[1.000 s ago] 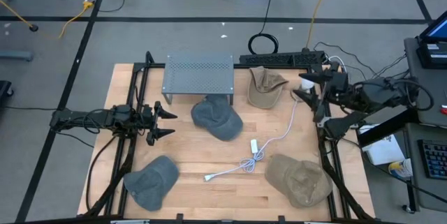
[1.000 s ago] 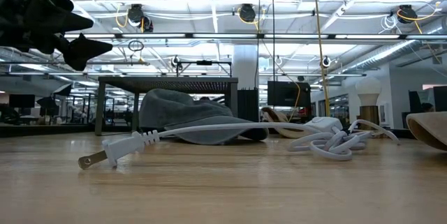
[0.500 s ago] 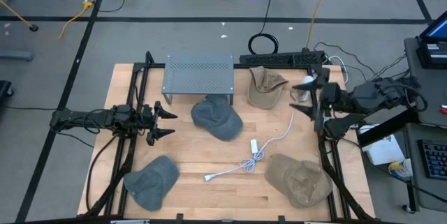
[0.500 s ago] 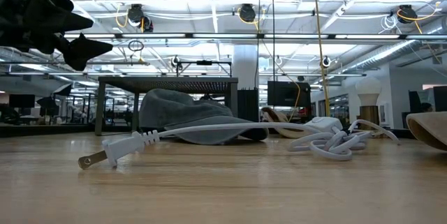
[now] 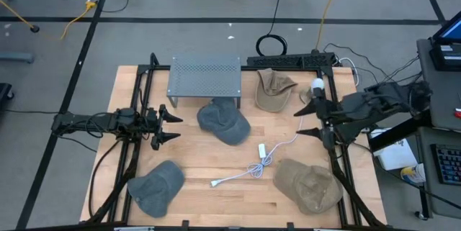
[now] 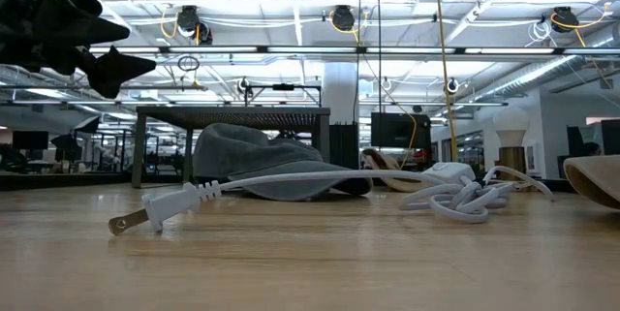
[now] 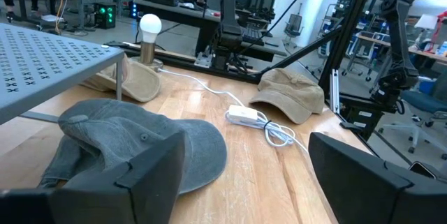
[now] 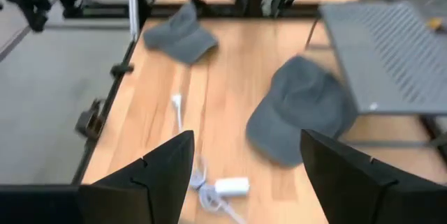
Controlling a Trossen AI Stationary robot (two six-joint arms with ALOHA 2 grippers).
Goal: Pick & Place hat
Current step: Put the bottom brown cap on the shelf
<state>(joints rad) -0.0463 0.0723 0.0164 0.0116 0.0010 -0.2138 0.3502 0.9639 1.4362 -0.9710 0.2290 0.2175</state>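
Note:
Several hats lie crown-up on the wooden table. A grey hat (image 5: 223, 121) rests at the middle, partly under the metal rack (image 5: 205, 78). Another grey hat (image 5: 155, 186) lies near left, a tan hat (image 5: 274, 89) far right, and a second tan hat (image 5: 308, 184) near right. My left gripper (image 5: 173, 127) stands open and level at the table's left, pointing at the middle grey hat (image 7: 133, 147). My right gripper (image 5: 306, 119) hangs open above the right edge, tipped down toward the same hat (image 8: 300, 109). Nothing is between either pair of fingers.
A white power cord (image 5: 263, 160) with a plug (image 6: 160, 209) and an adapter block (image 7: 244, 116) snakes across the middle right. A bulb lamp (image 5: 317, 85) stands at the far right. Black frame rails run along the left and right sides.
My right gripper has swung from the far right corner toward the table's near edge and slightly left. It has sunk a little and tipped from about level to slanting down at the table. Its fingers stay open. The hats and cord lie unchanged.

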